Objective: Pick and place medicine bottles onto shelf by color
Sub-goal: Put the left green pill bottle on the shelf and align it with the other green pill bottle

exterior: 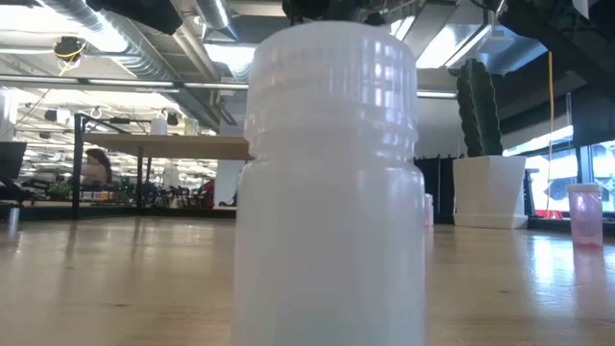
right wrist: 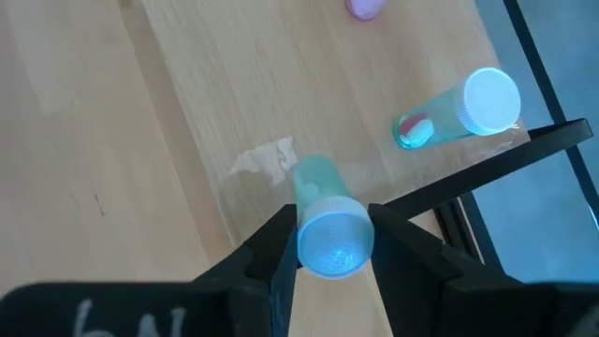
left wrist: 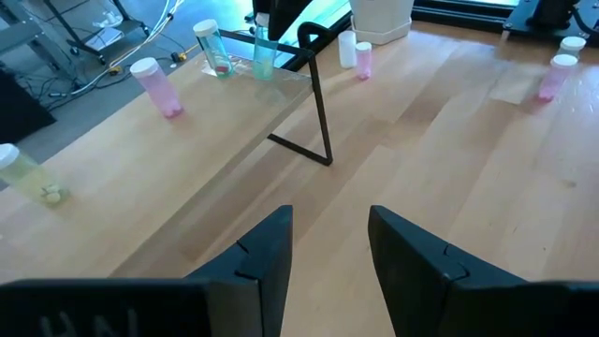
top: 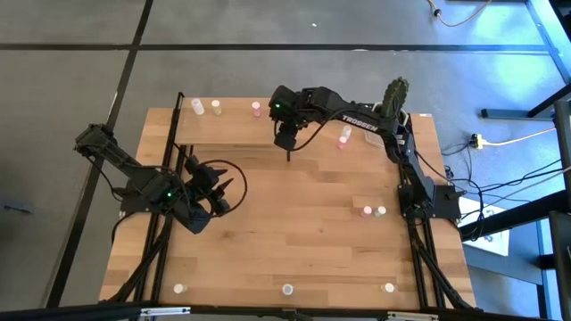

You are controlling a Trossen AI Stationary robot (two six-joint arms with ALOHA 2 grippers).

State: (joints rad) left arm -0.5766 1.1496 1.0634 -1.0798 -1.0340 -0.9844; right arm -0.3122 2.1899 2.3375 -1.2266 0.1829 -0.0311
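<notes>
Low view: nearest to us, a white ribbed-cap bottle (exterior: 330, 183) fills the middle of the picture; behind it we see a pink vial (exterior: 585, 215) and the cactus (exterior: 478, 106) in its white pot (exterior: 489, 191). Part of the left gripper shows here at the top edge.

Right wrist view: only here do we see the right gripper (right wrist: 333, 245) clamped on a pale green vial (right wrist: 325, 225) with a white cap, both dark fingers pressed to its sides. Just beyond it another green vial (right wrist: 459, 114) stands on the shelf (right wrist: 281, 84) beside a black post (right wrist: 487, 168).

Left wrist view: the left gripper (left wrist: 329, 245) has its fingers parted with bare tabletop (left wrist: 449, 159) between them, grasping nothing. Farther off we see a pink bottle (left wrist: 159, 87) and a pale yellow one (left wrist: 23, 171).

High view: the left arm hangs over the table's left side, gripper pointing toward the middle. The right arm reaches from the right edge across to the far shelf, wrist bent downward. Three vials (top: 287, 289) stand along the near edge.

Writing: we read "TROSSEN" on the right arm (top: 361, 126) from above.
</notes>
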